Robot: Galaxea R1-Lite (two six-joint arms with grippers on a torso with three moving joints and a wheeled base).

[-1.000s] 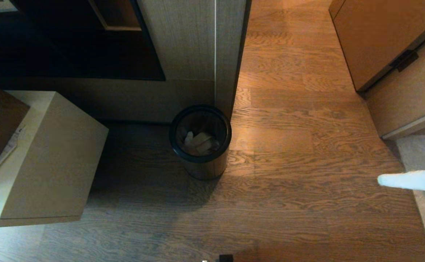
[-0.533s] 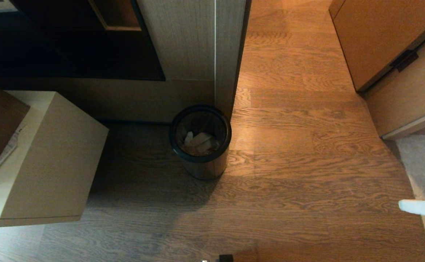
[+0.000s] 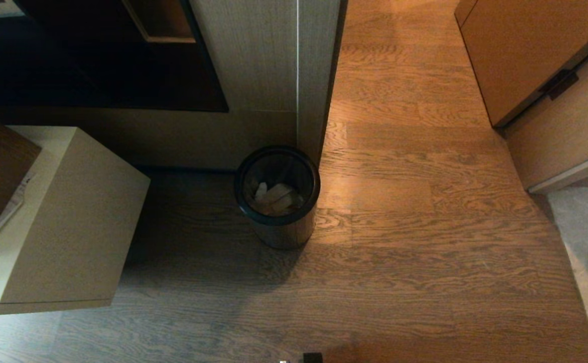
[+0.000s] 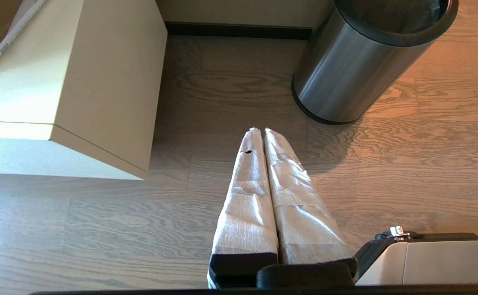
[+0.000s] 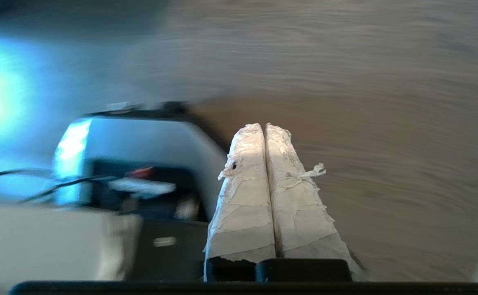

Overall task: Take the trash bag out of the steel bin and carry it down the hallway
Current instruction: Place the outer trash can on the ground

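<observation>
L claw [image 4: 262, 132] & R claw [image 5: 263, 127] both closed tight, empty, low over floor.

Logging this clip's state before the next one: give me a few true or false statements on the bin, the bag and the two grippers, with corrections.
1. The steel bin stands upright on the wooden floor. True.
2. The trash bag hangs from the right gripper. False: it sits inside the bin with pale scraps in it.
3. The left gripper is shut and holds nothing. True.
4. The right gripper is open over the bin. False: it is shut, empty, above bare floor.
5. A beige cabinet stands to the bin's left in the head view. True.
</observation>
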